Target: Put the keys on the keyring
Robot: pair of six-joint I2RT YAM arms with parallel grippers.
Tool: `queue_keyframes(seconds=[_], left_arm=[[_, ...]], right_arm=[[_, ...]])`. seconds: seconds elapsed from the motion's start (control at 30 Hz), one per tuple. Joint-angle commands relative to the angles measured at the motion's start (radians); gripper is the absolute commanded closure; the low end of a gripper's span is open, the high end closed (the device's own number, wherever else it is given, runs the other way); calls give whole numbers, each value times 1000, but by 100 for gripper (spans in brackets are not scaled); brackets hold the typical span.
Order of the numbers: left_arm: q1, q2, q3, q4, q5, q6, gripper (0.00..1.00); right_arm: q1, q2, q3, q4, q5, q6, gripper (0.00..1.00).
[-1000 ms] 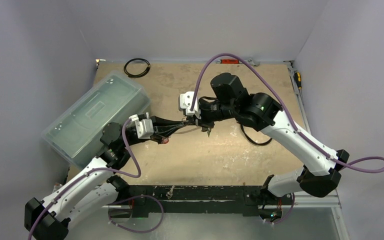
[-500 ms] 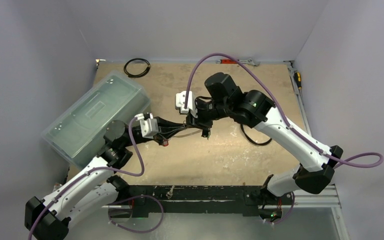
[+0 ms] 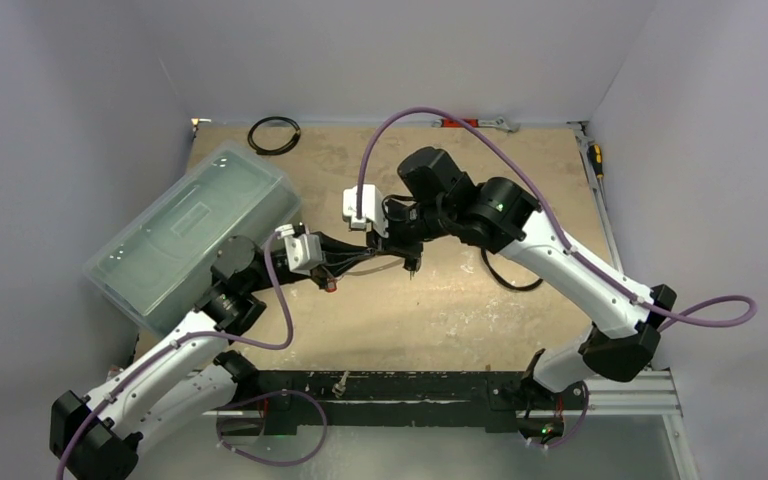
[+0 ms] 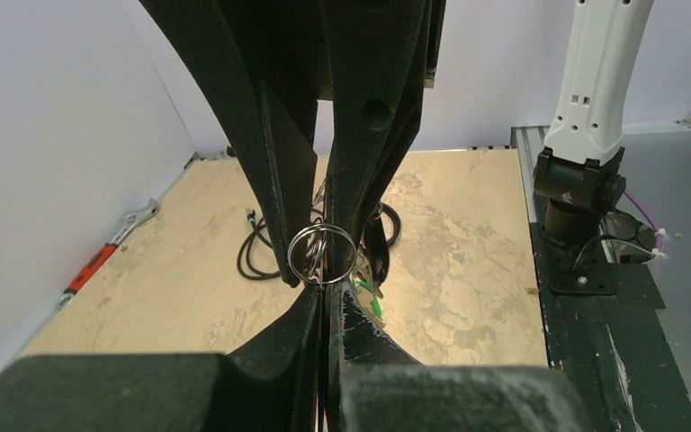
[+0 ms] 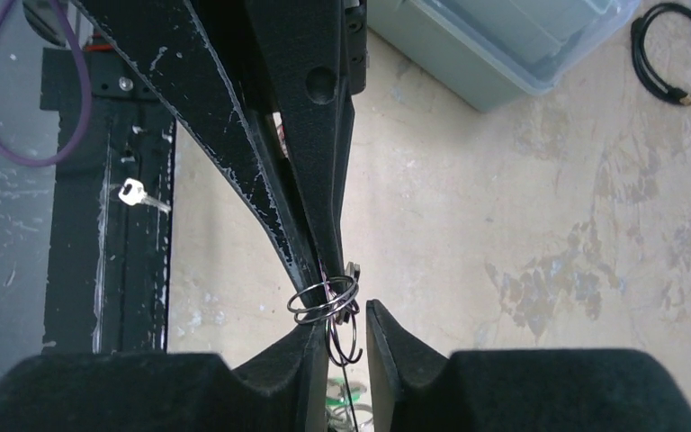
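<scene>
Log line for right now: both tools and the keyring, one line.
left tool: shut on keyring | right tool: jaws apart at keyring | keyring: held above table

The left gripper (image 3: 368, 253) and right gripper (image 3: 405, 256) met tip to tip above the middle of the table (image 3: 420, 320), each barring the other's way forward, with the keyring (image 4: 321, 255) between their fingers. The bin (image 3: 195, 235) filled the table's left side, close beside the left arm. A loose cable (image 3: 508, 278) lay on the table under the right arm, near the grippers. The near half of the table lay bare, and so did the far middle. A coiled cable (image 3: 273, 134) in the far left corner and a wrench (image 3: 480, 123) on the far edge lay well apart from both.
</scene>
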Motion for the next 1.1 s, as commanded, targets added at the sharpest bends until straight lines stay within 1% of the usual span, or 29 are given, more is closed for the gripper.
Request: queue_keyframes(seconds=[0.0, 0.27, 0.4, 0.5, 0.6, 0.7, 0.8, 0.9, 1.07], left_arm=[[-8, 35, 63, 12, -49, 49, 100], [-6, 51, 82, -55, -58, 91, 100], [-7, 69, 96, -94, -55, 109, 100], [-7, 73, 100, -107, -54, 116, 100], [-7, 69, 98, -105, -56, 118, 100], [-6, 60, 86, -77, -54, 99, 100], [-8, 49, 69, -32, -44, 70, 100], [-8, 33, 43, 32, -44, 31, 100], [-7, 22, 22, 81, -57, -7, 100]], right_arm=[[96, 42, 71, 108, -121, 59, 75], [137, 76, 116, 66, -48, 64, 73], [164, 118, 163, 30, -13, 64, 72], [189, 142, 194, 11, 18, 58, 72], [191, 138, 186, 15, 38, 55, 72], [191, 109, 165, 45, 75, 56, 72], [191, 57, 133, 111, 98, 59, 63], [191, -19, 68, 219, 105, 67, 55], [191, -135, -22, 355, 82, 75, 50]])
